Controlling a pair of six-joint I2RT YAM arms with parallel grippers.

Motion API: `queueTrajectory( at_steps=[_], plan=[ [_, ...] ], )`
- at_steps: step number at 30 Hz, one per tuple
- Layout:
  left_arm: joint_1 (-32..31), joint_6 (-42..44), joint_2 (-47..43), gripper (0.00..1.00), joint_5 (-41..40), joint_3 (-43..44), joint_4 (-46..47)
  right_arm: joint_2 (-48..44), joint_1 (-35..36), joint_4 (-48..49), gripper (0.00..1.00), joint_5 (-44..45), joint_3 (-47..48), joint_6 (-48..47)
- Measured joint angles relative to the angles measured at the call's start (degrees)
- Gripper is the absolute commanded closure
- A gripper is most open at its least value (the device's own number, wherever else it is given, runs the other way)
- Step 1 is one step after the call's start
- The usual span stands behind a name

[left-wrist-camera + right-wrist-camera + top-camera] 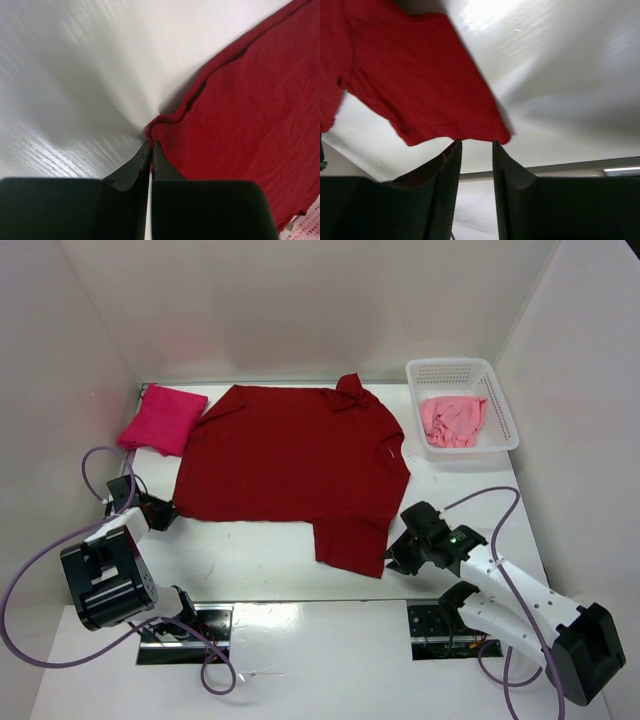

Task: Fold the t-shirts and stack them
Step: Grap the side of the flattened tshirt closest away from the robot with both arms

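Holding crumpled lt pink shirt (452, 420): white mesh basket (447, 365), far-right corner.

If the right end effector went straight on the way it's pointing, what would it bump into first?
Most likely the dark red t-shirt: its near hem lies just ahead of the right end effector. Whether it would catch the cloth or skim above it is unclear.
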Motion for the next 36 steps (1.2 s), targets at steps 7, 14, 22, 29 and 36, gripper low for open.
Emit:
queueTrajectory(
  at_steps=[7, 14, 22, 29, 36],
  plan=[
    [-0.1, 0.0, 0.0, 1.00, 2.7, 0.2, -0.4, -2.3, 0.1, -0.9, 0.65, -1.1, -4.6, 7.1],
    [-0.8, -0.4, 2.3, 1.00, 6.8, 1.2, -0.3, 4.1, 0.6, -0.4, 0.58, -1.4, -4.7, 10.8],
    [-1.7, -0.4, 4.1, 1.00, 8.2, 1.6, -0.2, 4.9, 0.9, 1.0, 0.60, -2.0, -5.1, 14.1],
    [-1.7, -0.4, 5.3, 1.00, 8.9, 2.1, 0.2, 6.1, 2.8, 4.5, 0.60, -2.6, -5.9, 14.8],
    [-1.7, -0.2, 5.2, 1.00, 8.9, 2.1, 0.1, 9.0, 3.1, 9.3, 1.00, -2.6, -5.8, 14.1]
  ],
)
